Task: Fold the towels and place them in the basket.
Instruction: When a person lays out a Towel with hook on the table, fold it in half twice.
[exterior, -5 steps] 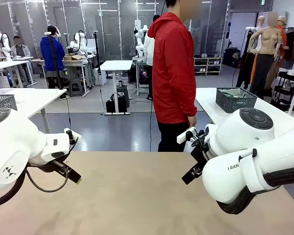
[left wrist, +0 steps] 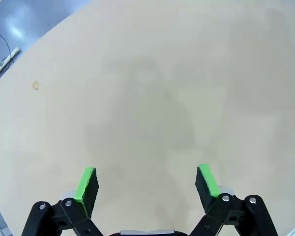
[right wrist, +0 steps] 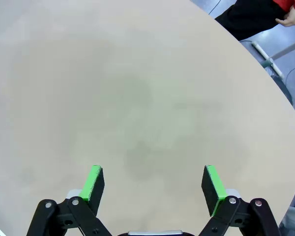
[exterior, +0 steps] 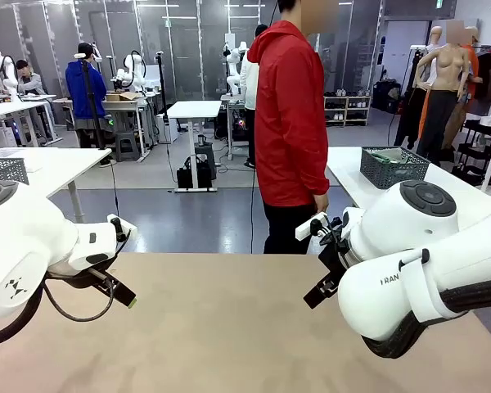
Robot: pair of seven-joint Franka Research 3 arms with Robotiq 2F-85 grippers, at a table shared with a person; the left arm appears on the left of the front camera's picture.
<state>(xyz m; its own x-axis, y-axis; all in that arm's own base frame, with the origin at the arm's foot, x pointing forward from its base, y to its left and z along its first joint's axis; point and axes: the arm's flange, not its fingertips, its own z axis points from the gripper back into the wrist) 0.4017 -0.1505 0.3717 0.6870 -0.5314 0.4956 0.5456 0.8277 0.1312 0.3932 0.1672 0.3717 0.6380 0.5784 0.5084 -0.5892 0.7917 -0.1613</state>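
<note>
Both wide, L pincer (left wrist: 146,173), R pincer (right wrist: 152,171), "RAN" print (exterior: 390,280)

Glossy white left arm (exterior: 33,237) — black left gripper (left wrist: 146,172), green pads (left wrist: 87,184).

This is a robotics lab in a large open hall. In the front view, 2 white robot arms (exterior: 33,246) at the lower corners flank a tan table (exterior: 229,327). Behind, across the upper half, a grey floor (exterior: 188,217) carries rows of white tables (exterior: 194,109). Glass walls (exterior: 188,49) stand at the back, a low shelf (exterior: 348,110) at upper right, and a person in blue (exterior: 87,90) works at upper left.
</note>
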